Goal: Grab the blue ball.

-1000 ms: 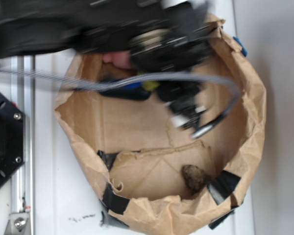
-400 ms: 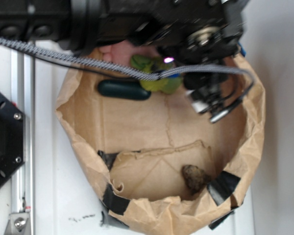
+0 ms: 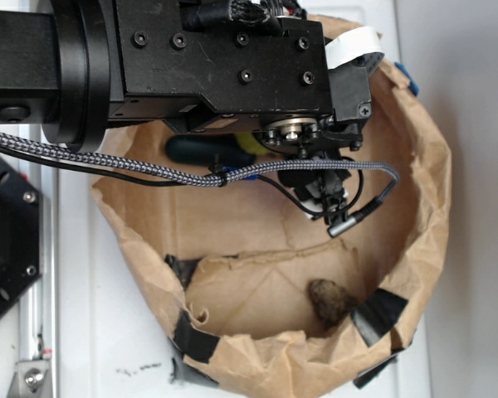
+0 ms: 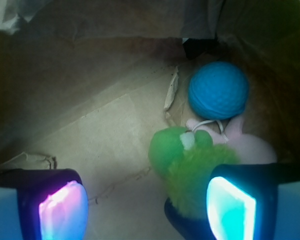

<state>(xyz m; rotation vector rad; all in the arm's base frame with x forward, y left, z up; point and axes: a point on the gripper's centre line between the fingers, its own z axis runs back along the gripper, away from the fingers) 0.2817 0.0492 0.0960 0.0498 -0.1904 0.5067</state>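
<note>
Looking through the wrist camera, the claw [image 4: 145,205] stands wide and empty, a lime-green plush toy [image 4: 190,170] against its right finger. Beyond the toy, touching a pale pink object [image 4: 250,145], lies the blue ball [image 4: 218,90]. The exterior view also shows the paper bag [image 3: 432,191], where the arm [image 3: 183,58] hides the ball.

In the exterior view we get bright, even daylight, and the white table [image 3: 473,166] at 3 o'clock is nearly washed out. The black arm [image 3: 191,58] is sharp, with small glints on its screws. It shades the paper bag [image 3: 232,224] toward 12 o'clock. The wrist view is dim and soft, with dark corners at 11 and 1 o'clock. There we see the gripper [image 4: 145,210] pads glowing pink at 7 o'clock and cyan at 5 o'clock.
</note>
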